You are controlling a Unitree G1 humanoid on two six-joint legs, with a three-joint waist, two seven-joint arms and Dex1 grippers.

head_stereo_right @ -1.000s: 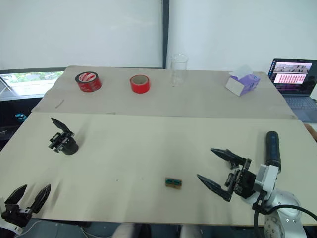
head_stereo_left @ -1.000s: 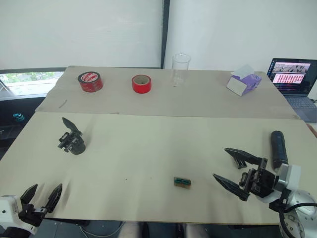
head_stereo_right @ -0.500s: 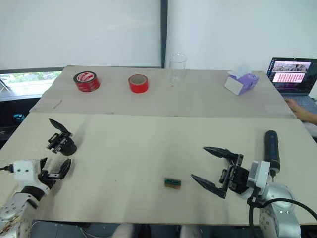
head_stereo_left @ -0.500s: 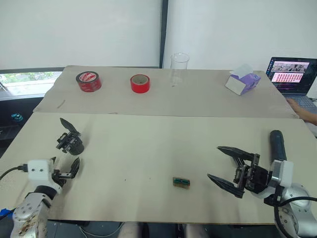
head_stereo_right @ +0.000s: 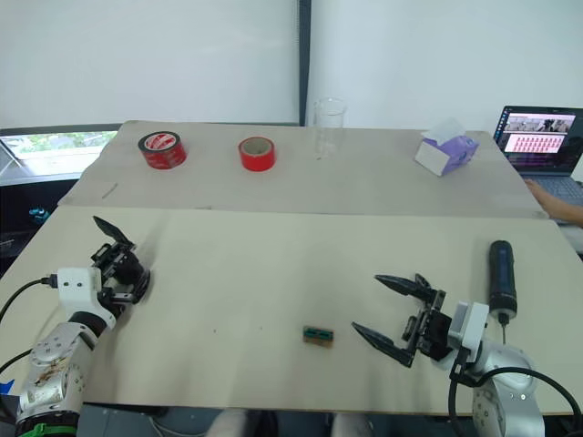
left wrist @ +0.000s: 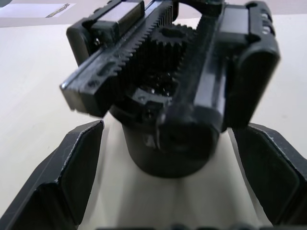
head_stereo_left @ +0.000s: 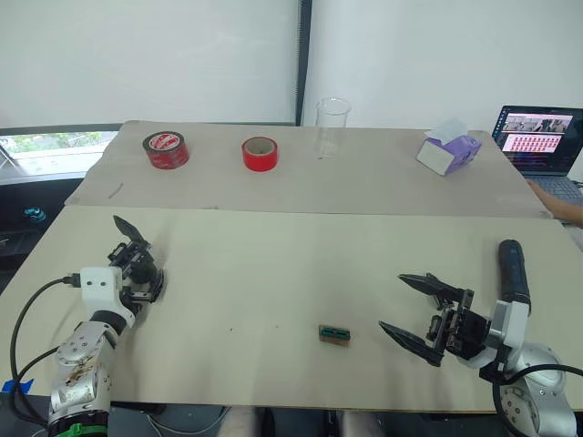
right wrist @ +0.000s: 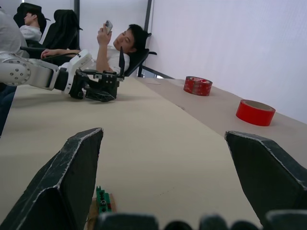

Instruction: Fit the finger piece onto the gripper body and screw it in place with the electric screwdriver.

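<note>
The gripper body (head_stereo_left: 135,257), a chunky black block with a pointed finger sticking up, sits at the table's left. My left gripper (head_stereo_left: 146,278) is open, with one finger on each side of the block; in the left wrist view the fingers (left wrist: 72,177) stand clear of the gripper body (left wrist: 168,96). The electric screwdriver (head_stereo_left: 512,269), a thick black pen shape, lies at the right edge. Just left of it my right gripper (head_stereo_left: 421,309) is wide open and holds nothing. The finger piece is loose on the table, partly hidden behind my right gripper's upper finger.
A small green block (head_stereo_left: 334,334) lies near the front middle, left of my right gripper. On the far board stand two red tape rolls (head_stereo_left: 165,149) (head_stereo_left: 260,153), a clear beaker (head_stereo_left: 332,126) and a purple tissue box (head_stereo_left: 448,151). A laptop (head_stereo_left: 537,137) with a person's hand (head_stereo_left: 569,208) is at far right.
My left arm came up from the front-left table edge and forward to the gripper body, its fingers now on either side of it. My right gripper shifted slightly left, still open.
</note>
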